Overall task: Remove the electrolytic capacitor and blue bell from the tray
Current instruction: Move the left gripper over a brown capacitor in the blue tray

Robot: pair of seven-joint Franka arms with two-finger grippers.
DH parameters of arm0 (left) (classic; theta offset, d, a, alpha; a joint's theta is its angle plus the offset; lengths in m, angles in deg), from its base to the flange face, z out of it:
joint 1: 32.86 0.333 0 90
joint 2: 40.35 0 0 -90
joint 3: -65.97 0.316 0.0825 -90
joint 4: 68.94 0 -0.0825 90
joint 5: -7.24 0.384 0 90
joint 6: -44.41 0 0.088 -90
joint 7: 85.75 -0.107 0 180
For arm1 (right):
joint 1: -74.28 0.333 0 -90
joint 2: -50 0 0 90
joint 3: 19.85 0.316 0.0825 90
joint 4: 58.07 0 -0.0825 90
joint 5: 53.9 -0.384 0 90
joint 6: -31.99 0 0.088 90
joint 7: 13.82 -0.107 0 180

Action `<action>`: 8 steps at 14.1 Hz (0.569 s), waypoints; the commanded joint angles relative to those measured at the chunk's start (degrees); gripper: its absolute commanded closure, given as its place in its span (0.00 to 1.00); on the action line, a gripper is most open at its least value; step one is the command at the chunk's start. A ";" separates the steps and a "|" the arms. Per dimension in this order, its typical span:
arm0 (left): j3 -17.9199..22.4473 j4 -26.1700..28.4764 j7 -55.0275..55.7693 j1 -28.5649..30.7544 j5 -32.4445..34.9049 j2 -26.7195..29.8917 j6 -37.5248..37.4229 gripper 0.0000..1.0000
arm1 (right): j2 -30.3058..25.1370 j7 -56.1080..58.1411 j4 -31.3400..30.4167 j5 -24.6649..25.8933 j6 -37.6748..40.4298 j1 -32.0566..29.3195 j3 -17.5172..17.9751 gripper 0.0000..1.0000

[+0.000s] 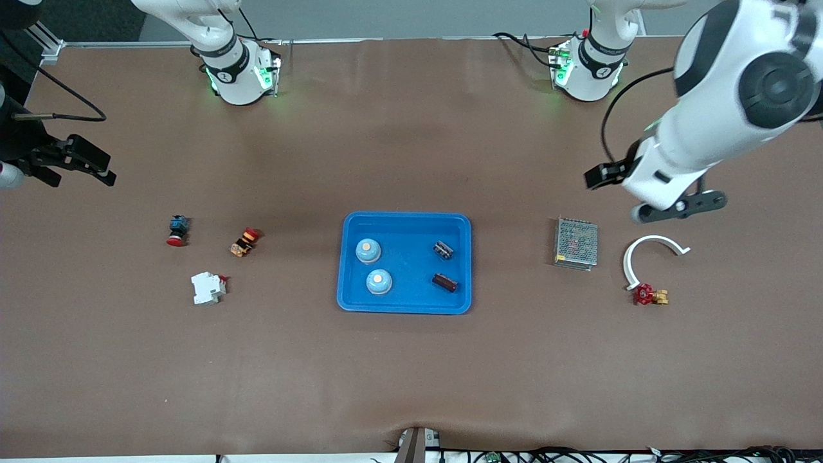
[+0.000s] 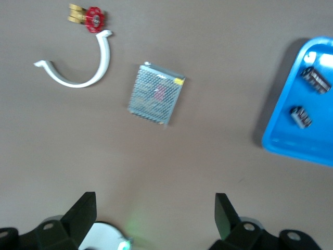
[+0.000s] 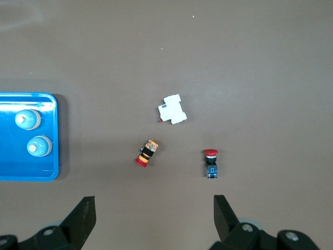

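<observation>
A blue tray (image 1: 405,217) lies mid-table. In it sit two light-blue bells (image 1: 368,251) (image 1: 379,281) toward the right arm's end and two dark capacitors (image 1: 443,250) (image 1: 444,282) toward the left arm's end. My left gripper (image 1: 681,206) hangs open and empty over bare table close to the metal box; its wrist view shows its open jaws (image 2: 155,208), the capacitors (image 2: 316,79) and the tray (image 2: 291,146). My right gripper (image 1: 77,177) hangs open and empty at the table's right-arm end; its wrist view shows its jaws (image 3: 154,211) and the bells (image 3: 27,120).
Toward the left arm's end lie a metal mesh box (image 1: 576,243), a white curved clamp (image 1: 649,254) and a red valve (image 1: 649,295). Toward the right arm's end lie a white breaker (image 1: 208,287), a striped button (image 1: 244,242) and a red-capped switch (image 1: 178,230).
</observation>
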 commanded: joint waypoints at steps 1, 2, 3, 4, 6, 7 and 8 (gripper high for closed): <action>-1.05 -0.60 9.56 -2.28 0.44 -4.76 5.27 0.00 | 0.99 0.14 1.24 0.51 0.34 0.43 0.08 0.00; -1.05 -0.60 13.17 -3.86 0.44 -6.44 7.47 0.00 | 0.99 0.14 1.24 0.60 0.34 1.12 -0.01 0.00; -1.05 -0.60 16.69 -5.36 0.44 -8.28 10.10 0.00 | 0.99 0.23 1.24 0.60 0.43 1.39 -0.01 0.00; -1.05 -0.68 20.12 -6.59 0.44 -10.39 12.65 0.00 | 0.99 0.32 1.24 0.60 0.86 1.39 0.08 0.00; -1.05 -0.69 26.19 -9.75 0.61 -14.34 17.75 0.00 | 0.99 0.15 1.06 0.51 1.13 1.39 0.08 0.00; -1.05 -0.77 29.26 -10.72 0.79 -16.28 20.65 0.00 | 1.07 0.06 0.97 0.42 0.96 1.39 0.08 0.00; -1.05 -0.77 31.90 -11.69 0.88 -17.95 23.46 0.00 | 1.07 0.05 1.06 0.42 0.95 1.83 0.08 0.00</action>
